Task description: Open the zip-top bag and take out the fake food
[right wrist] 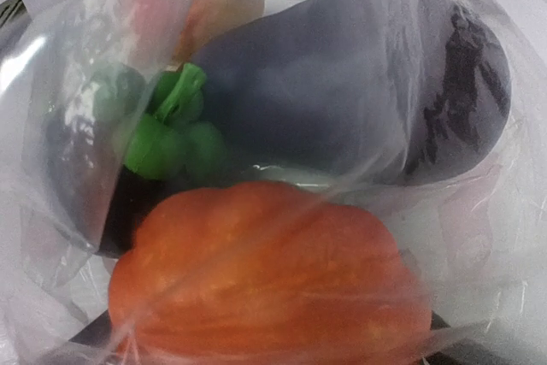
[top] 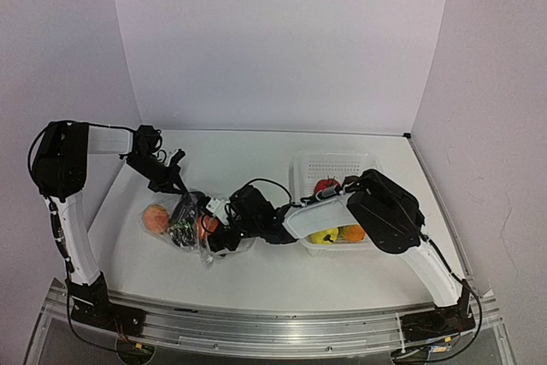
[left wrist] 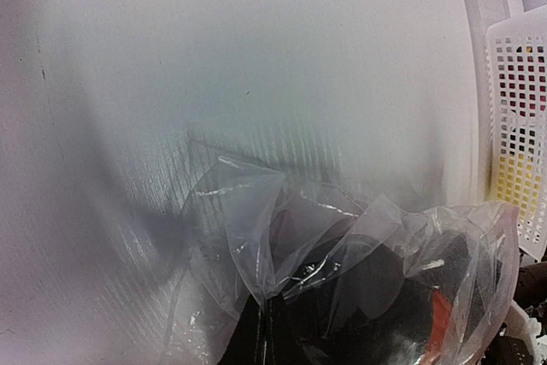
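The zip-top bag (top: pixel 184 221) lies crumpled left of centre on the table, with a peach-orange piece (top: pixel 155 218) of fake food showing inside. My left gripper (top: pixel 178 185) is shut on a gathered fold of the bag (left wrist: pixel 256 237) at its upper edge. My right gripper (top: pixel 215 235) reaches into the bag's mouth from the right. In the right wrist view its jaws stand wide apart around a ribbed orange piece (right wrist: pixel 265 288) under clear film. Behind that lies a dark purple eggplant (right wrist: pixel 342 100) with a green stem (right wrist: pixel 162 130).
A white mesh basket (top: pixel 333 164) stands right of centre, holding red (top: pixel 325 185), yellow (top: pixel 323 235) and orange (top: pixel 352 232) pieces. Its wall (left wrist: pixel 517 126) shows at the right edge of the left wrist view. White walls close in the table on three sides.
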